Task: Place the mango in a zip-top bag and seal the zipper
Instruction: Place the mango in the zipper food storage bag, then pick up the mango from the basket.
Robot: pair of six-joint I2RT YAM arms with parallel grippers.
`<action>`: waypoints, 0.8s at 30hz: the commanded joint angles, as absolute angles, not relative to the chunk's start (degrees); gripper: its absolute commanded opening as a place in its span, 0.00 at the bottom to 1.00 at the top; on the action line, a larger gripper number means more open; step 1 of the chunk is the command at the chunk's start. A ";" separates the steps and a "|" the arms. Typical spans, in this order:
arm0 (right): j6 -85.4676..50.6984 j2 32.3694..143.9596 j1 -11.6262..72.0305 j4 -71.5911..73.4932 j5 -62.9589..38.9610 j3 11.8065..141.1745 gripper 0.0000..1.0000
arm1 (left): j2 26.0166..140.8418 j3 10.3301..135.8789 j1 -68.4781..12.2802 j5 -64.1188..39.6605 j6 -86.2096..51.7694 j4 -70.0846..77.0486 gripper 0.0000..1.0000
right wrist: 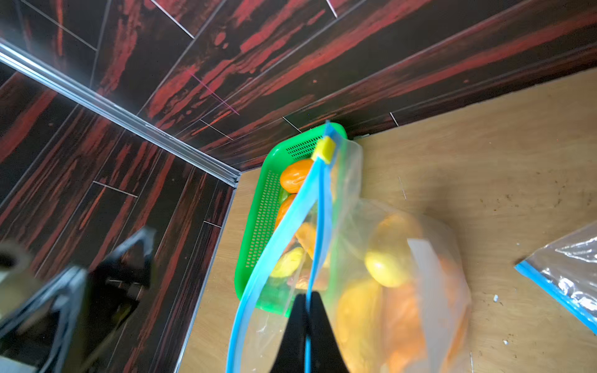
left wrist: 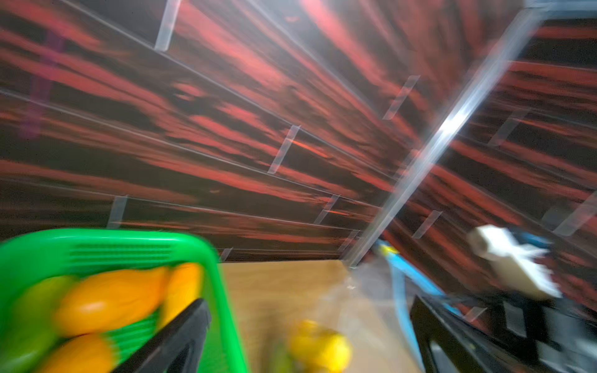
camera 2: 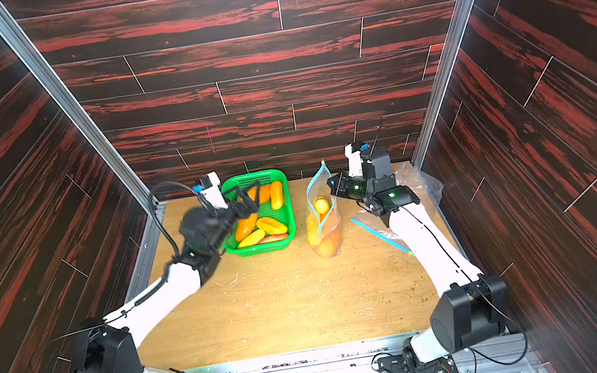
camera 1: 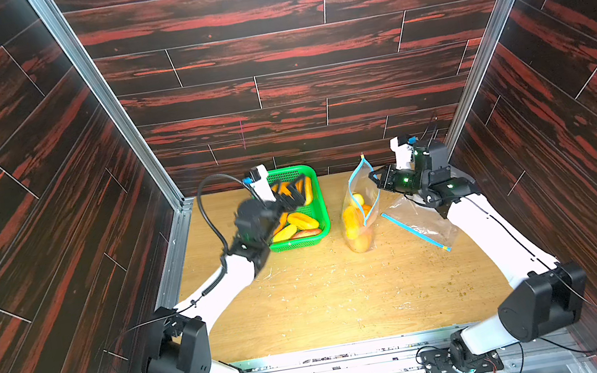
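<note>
A clear zip-top bag [camera 1: 359,214] with a blue zipper stands upright right of centre, its mouth open. Several yellow and orange mangoes [camera 1: 352,223] lie inside it. My right gripper [right wrist: 307,300] is shut on the bag's blue zipper rim, holding that side up; the yellow slider [right wrist: 324,149] sits at the zipper's far end. Blurred by motion, my left gripper [camera 1: 292,192] hovers open over the green basket [camera 1: 318,208], nothing between its fingers. More mangoes [camera 1: 302,220] lie in the basket. In the left wrist view the jaws stand wide apart.
A second zip-top bag [camera 1: 419,225] lies flat on the wooden table under my right arm. Dark red panel walls close in the back and both sides. Small crumbs are scattered over the table's front half.
</note>
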State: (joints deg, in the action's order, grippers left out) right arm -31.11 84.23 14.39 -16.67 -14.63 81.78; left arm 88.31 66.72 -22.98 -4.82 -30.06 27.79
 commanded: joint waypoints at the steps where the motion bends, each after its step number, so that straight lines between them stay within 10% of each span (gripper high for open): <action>1: -29.51 83.91 14.53 -16.30 -16.55 81.31 0.00 | 95.33 74.78 -21.17 -3.69 -27.74 3.17 0.96; 7: -30.31 84.20 14.51 -15.12 -18.46 79.43 0.00 | 110.92 93.58 -20.38 -7.35 -28.77 -20.09 0.87; 24: -29.53 83.25 14.50 -15.20 -18.54 77.63 0.00 | 125.26 96.68 -20.41 -8.96 -52.53 -15.29 0.87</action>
